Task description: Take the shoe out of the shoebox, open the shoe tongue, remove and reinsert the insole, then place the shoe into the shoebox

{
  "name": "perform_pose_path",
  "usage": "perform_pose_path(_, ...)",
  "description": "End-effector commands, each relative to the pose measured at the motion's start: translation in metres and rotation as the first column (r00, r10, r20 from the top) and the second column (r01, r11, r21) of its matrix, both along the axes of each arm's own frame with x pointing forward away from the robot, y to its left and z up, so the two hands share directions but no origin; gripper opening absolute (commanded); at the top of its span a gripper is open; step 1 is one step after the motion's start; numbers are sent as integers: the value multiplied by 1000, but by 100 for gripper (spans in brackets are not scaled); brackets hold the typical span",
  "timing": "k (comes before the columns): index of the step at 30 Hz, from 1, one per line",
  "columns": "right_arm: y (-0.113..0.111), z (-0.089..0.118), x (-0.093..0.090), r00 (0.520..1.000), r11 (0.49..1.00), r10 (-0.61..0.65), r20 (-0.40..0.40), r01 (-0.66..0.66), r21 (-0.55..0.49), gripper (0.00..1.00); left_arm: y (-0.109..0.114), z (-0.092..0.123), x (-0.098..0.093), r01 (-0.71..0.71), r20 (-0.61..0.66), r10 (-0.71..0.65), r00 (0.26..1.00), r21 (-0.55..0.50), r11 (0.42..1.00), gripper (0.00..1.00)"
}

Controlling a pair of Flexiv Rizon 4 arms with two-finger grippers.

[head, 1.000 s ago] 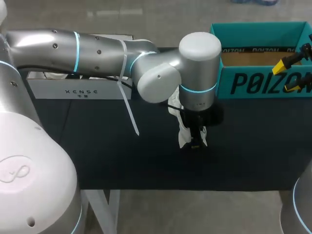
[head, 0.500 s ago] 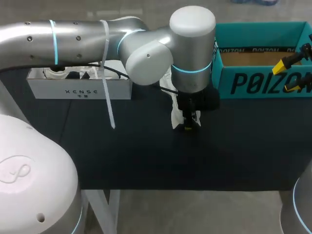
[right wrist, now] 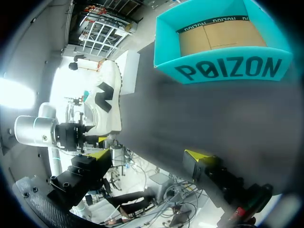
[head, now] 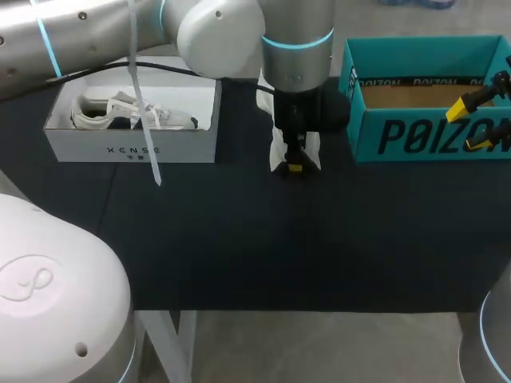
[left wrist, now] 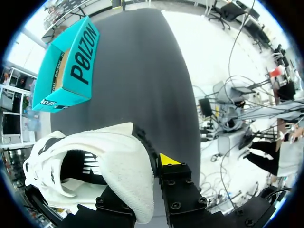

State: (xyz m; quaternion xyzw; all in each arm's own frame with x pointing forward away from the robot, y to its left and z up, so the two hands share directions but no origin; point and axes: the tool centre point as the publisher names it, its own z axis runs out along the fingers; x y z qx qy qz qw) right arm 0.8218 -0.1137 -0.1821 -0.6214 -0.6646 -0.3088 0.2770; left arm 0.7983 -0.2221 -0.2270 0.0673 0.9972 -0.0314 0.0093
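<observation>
the left gripper [head: 294, 163] is clamped on the white shoe [left wrist: 114, 161]. its fingers pinch the upper near the collar, with one yellow tip showing outside and the other hidden by the fabric. the shoe hangs from it over the far middle of the table [head: 239, 239], just beside the left wall of the teal shoebox [head: 415, 136] and outside it. the shoebox stands at the table's far right corner and holds nothing; only its bare cardboard floor shows.

the shoe is out of the box and in hand, so i judge this to be a carry between box and table. i cannot tell whether the insole work is done. if it is not, the next move calls for setting the shoe down sole-first on open table where both arms reach.

the right gripper [right wrist: 149, 154] hangs wide open and empty by the shoebox's front right corner. a white box [head: 132, 149] at the far left corner holds what looks like a second shoe [head: 120, 112].
</observation>
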Motion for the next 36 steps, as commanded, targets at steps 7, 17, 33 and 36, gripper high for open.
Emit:
perform_pose_path(7, 0, 0, 0, 1000, 1000, 1, -1, -1, -3, 100, 39, 14, 19, 592, -95, -584, 806, 171, 788, 0)
perform_pose_path(17, 0, 0, 0, 1000, 1000, 1, -1, -1, -3, 100, 67, 24, 55, 779, -150, -766, 625, 183, 600, 0)
perform_pose_path(33, 0, 0, 0, 1000, 1000, 1, -1, -1, -3, 100, 105, 35, 141, 755, -137, -742, 656, 102, 648, 0)
perform_pose_path(36, 0, 0, 0, 1000, 1000, 1, -1, -1, -3, 100, 120, 40, 166, 813, -167, -795, 583, 134, 567, 0)
